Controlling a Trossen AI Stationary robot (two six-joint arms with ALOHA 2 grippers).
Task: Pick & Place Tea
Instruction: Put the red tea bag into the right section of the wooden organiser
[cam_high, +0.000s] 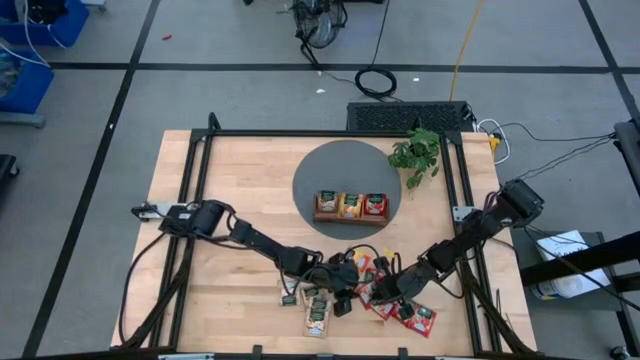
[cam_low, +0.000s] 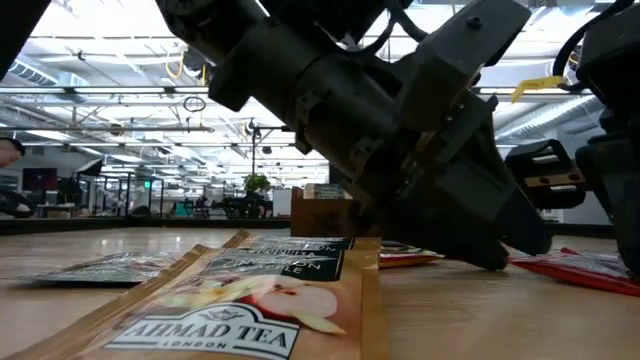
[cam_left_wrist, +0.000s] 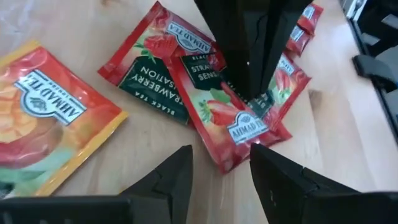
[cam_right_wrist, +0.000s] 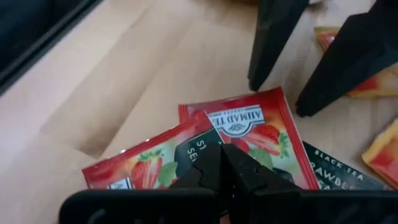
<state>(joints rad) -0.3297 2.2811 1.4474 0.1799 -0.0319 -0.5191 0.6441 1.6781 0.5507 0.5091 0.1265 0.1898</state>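
Left gripper (cam_left_wrist: 219, 163), fingers apart, hovers over a red sachet (cam_left_wrist: 239, 124) near the table's (cam_high: 230, 180) front edge; right gripper (cam_right_wrist: 222, 163), fingers together, presses that sachet's far side.

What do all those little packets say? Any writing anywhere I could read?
"AHMAD TEA LONDON": orange sachet nearest the low camera.
"AHMAD TEA": orange sachet in the left wrist view.
"STRAWBERRY SENSATION", "BLACK TEA": red sachet beside it.
"AHMAD TEA": red sachet overlapping that one.
"AHMAD TEA": red sachet in the right wrist view.
Packets in the wooden tray: too small to read.
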